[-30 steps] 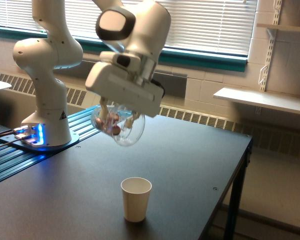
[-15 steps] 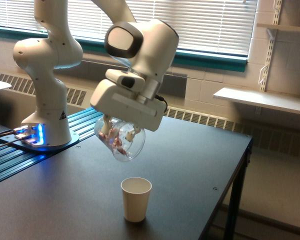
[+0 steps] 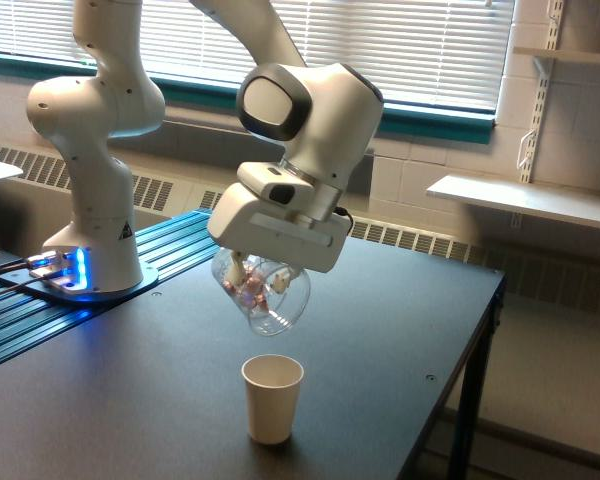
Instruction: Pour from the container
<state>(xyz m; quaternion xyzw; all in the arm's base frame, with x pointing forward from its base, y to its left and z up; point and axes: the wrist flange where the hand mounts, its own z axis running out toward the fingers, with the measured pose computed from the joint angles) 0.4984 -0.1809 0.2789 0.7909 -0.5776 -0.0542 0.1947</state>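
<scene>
My gripper [image 3: 263,277] is shut on the container [image 3: 268,298], a clear rounded cup with small pink-red pieces showing through its wall. The cup is tilted, its mouth pointing down and to the exterior view's right. It hangs just above a white paper cup [image 3: 272,398], which stands upright on the dark table [image 3: 380,330]. A small gap separates the two cups. The fingers are mostly hidden under the white hand body.
The arm's white base [image 3: 90,250] with blue lights stands at the exterior view's left on a ribbed rail. The table's edge [image 3: 458,370] runs down the exterior view's right. A radiator, blinds and a wall shelf [image 3: 525,200] lie behind.
The gripper has carried the clear cup toward the exterior view's right and lower, to above the paper cup, and tipped it further. The paper cup has not moved.
</scene>
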